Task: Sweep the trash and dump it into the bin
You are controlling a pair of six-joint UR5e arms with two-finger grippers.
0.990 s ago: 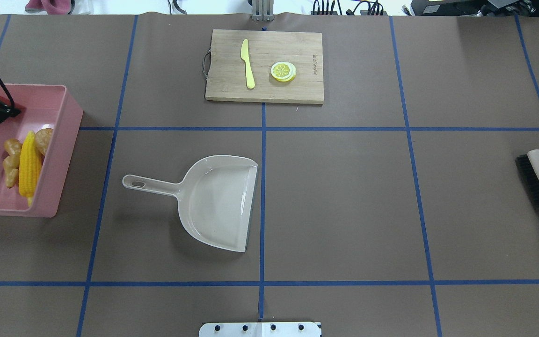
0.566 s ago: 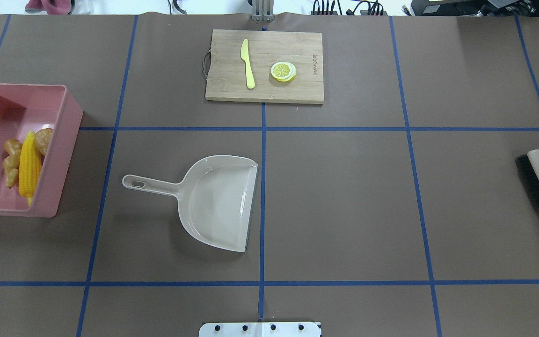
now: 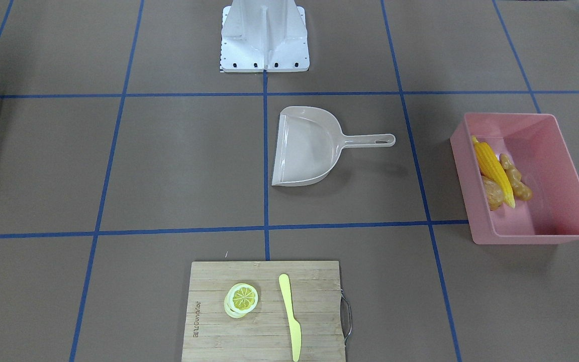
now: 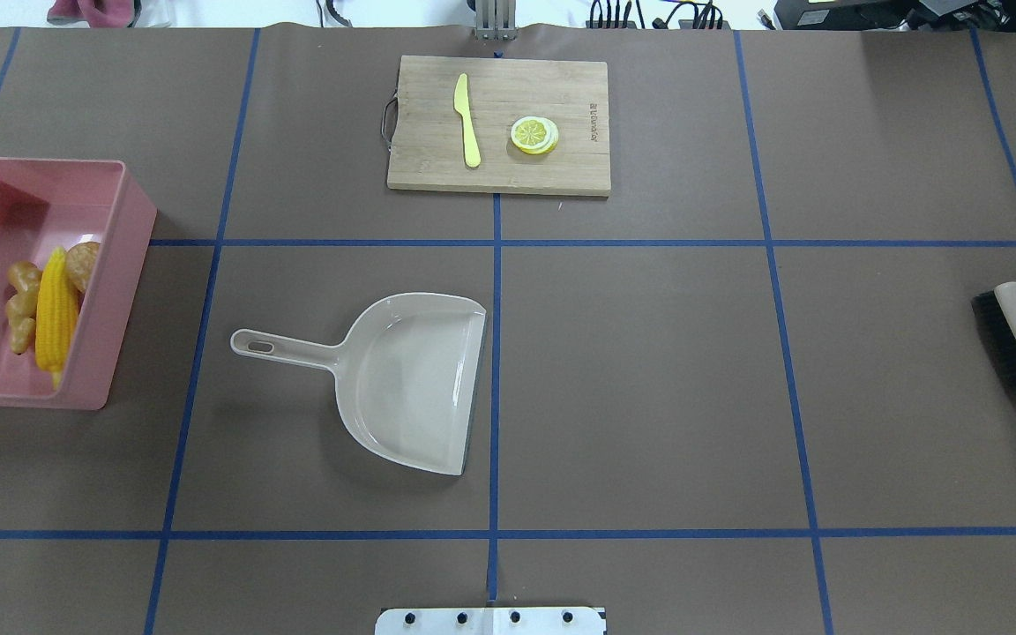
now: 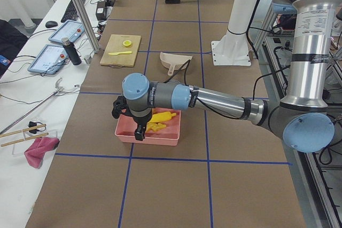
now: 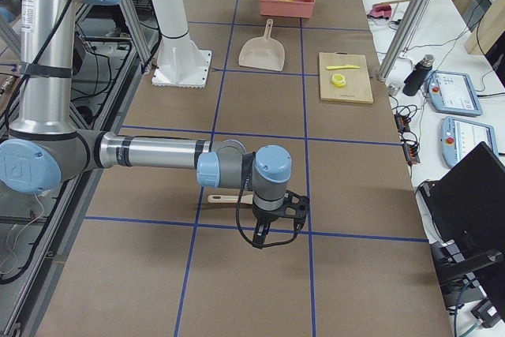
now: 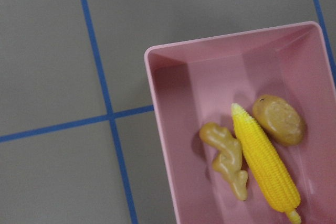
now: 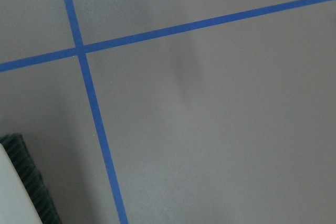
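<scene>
Front view: The corn (image 3: pixel 493 168), ginger (image 3: pixel 515 181) and potato (image 3: pixel 491 193) lie bunched in the bin (image 3: pixel 541 239), against the wall nearer the dustpan (image 3: pixel 309 151). That placing suggests they were tipped in over that wall. The dustpan lies flat and bare at mid-table, handle toward the bin.

Overhead: No arm shows. The brush (image 4: pixel 1015 339) lies at the table's right edge, well apart from the dustpan. The board (image 4: pixel 561 172) carries the knife (image 4: pixel 467 119) and lemon slice (image 4: pixel 534 135); neither is trash, so they likely belong where they are.

Left side view: The left gripper (image 5: pixel 140 133) hangs over the bin's outer side, fingers pointing down. Whether they are spread or pressed together cannot be told from here.

Right side view: The right gripper (image 6: pixel 264 238) hangs low just beside the brush. Its fingers' state cannot be told either.

Left wrist: The camera looks straight down into the bin. The corn lies between ginger and potato and touches the ginger.

Right wrist: Bare table with crossed tape lines, and brush bristles in the lower left corner.

Status: With all three pieces binned and both tools lying on the table, the job looks finished.
</scene>
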